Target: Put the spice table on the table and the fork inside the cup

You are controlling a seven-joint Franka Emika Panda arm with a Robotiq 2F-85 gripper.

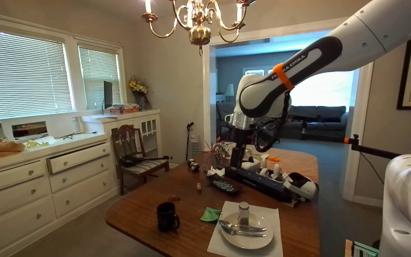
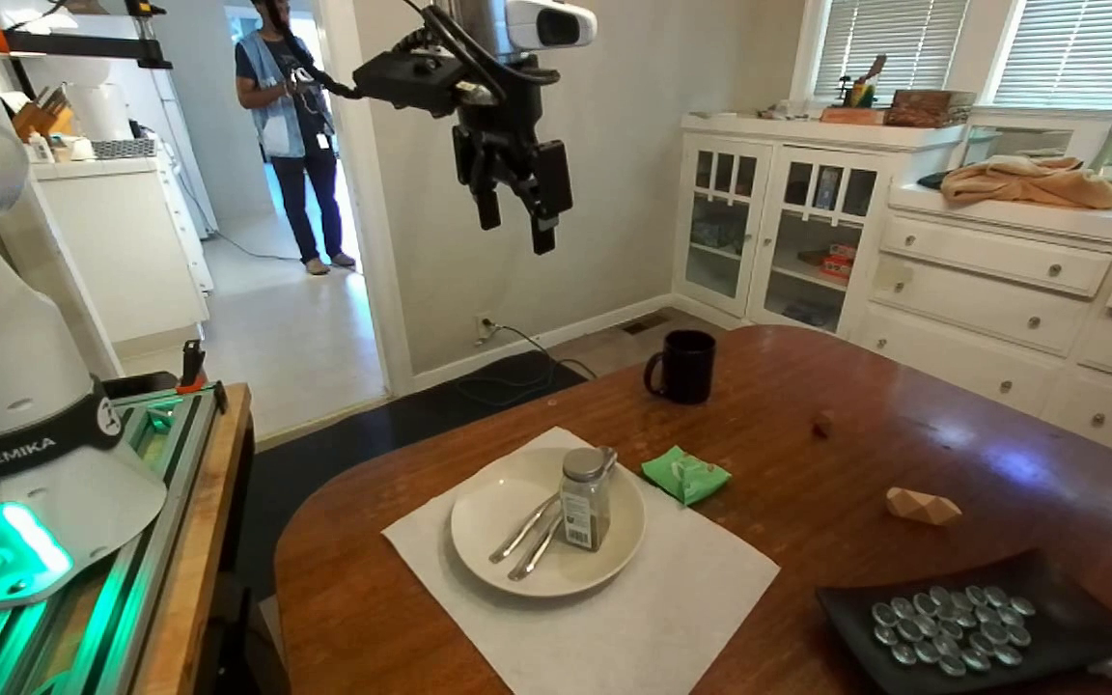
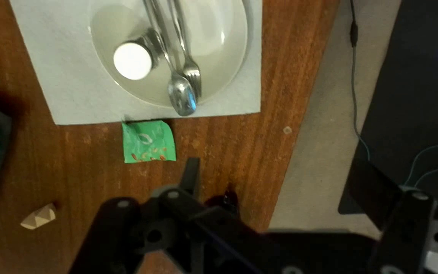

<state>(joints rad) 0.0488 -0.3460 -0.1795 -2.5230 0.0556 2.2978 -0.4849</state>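
The black cup (image 1: 165, 216) stands upright on the brown table (image 2: 348, 550); it also shows in an exterior view (image 2: 689, 367). In the wrist view part of the cup (image 3: 229, 201) shows behind the gripper's finger. The fork (image 3: 191, 68) lies beside a spoon (image 3: 181, 91) on the white plate (image 3: 219, 72). A clear spice jar with a grey lid (image 2: 583, 507) stands upright on the plate, touching or near the utensils; it also shows in the wrist view (image 3: 132, 61). My gripper (image 2: 517, 230) hangs high above the table, fingers apart and empty; it also shows in the wrist view (image 3: 282, 177).
White paper (image 2: 672, 598) lies under the plate. A green packet (image 2: 686, 475) lies between plate and cup. A black tray of glass beads (image 2: 1077, 627) and a wooden block (image 2: 923, 505) stand nearby. A headset (image 1: 303, 185) lies further back. A chandelier (image 1: 200, 34) hangs above.
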